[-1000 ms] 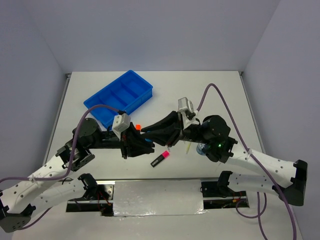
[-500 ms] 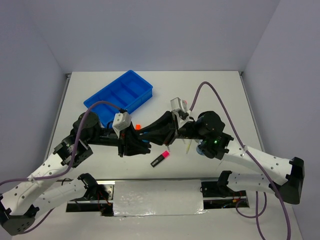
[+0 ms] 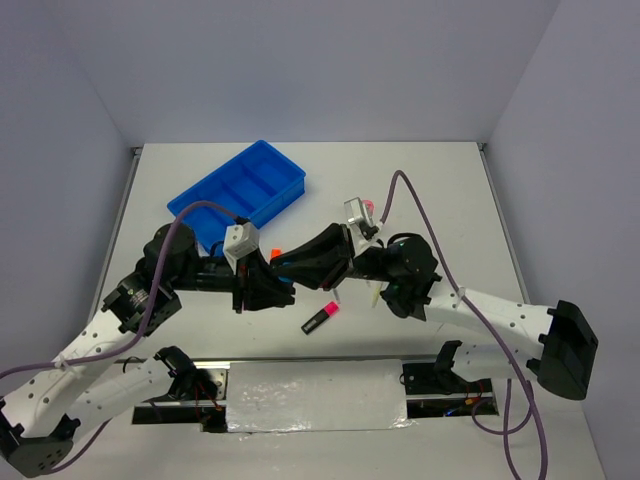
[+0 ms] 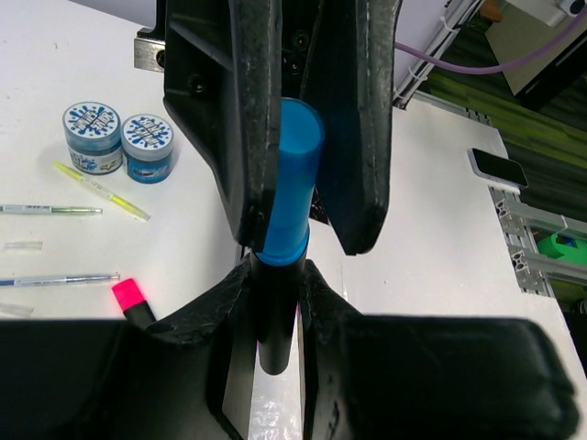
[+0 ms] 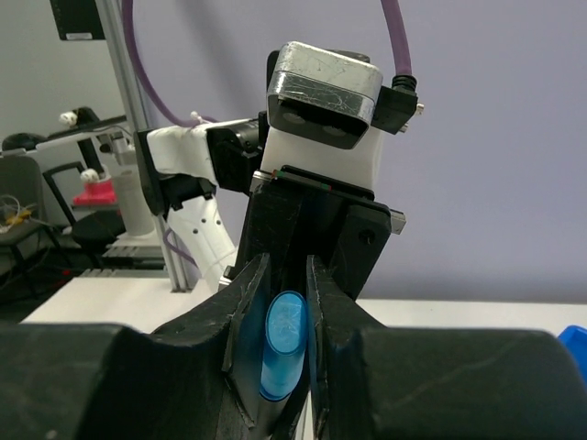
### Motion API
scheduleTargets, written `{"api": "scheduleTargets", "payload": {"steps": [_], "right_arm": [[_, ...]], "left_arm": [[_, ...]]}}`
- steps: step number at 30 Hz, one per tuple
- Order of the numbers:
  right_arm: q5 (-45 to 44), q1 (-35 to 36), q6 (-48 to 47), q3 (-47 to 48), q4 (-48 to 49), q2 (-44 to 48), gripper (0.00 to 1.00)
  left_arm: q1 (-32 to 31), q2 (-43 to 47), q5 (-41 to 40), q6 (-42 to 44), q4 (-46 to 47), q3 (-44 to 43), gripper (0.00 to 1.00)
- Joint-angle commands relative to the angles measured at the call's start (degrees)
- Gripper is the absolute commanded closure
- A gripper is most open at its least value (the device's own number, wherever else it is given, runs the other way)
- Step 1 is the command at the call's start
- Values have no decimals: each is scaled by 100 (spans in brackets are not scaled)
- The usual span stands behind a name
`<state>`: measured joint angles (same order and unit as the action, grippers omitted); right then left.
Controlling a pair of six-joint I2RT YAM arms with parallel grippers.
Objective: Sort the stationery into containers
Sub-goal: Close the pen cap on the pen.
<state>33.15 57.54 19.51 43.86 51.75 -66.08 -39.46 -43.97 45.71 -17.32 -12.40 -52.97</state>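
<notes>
Arms [image 3: 120,310] meet tip-to-tip, left fingers [image 4: 227,307] and right fingers [image 4: 362,119] clamping blue-capped highlighter [image 4: 290,174].

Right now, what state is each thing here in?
Blue highlighter, capped, held at both ends.
Left gripper, shut on its black barrel.
Right gripper, shut on its cap.
Pink highlighter, capped, lying flat.
Two jars, upright, lids on, side by side.
Tray, visible compartments look empty.
</notes>
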Motion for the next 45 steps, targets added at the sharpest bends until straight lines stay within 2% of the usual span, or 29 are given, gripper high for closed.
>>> {"api": "scheduleTargets", "payload": {"steps": [1,5,16,25,28,32,35,40,42,45], "right_arm": [[1316,196,167,-668,-1615,-704,100],[1467,196,264,-536,-1755,-862,100],[1844,205,589,-492,-1913,-1337,100],[1625,214,273,-307,-3109,-1266,100],[1800,188,588,-527,-2820,-1249,100],[2072,240,1247,-816,-1768,-1380,100],[2196,284,1477,-835,-1580,-1381,100],[2381,355,1267,-519,-2299,-1319,100],[2179,363,907,-431,-2835,-1205,100],[1855,346,687,-378,-3030,-1030,98]], "left_arm": [[263,143,-370,-368,2998,-547,100],[378,64,-178,-150,2919,-758,100],[545,204,-432,510,2761,-1049,100],[1028,318,-598,554,3068,-855,100],[1081,327,-809,590,3094,-820,100],[1099,450,-1064,581,3411,-627,100],[1099,406,-1056,642,3367,-706,100],[1099,248,-643,642,3367,-812,100],[1099,283,-756,590,3490,-680,100],[1107,257,-827,546,3386,-592,100]]}}
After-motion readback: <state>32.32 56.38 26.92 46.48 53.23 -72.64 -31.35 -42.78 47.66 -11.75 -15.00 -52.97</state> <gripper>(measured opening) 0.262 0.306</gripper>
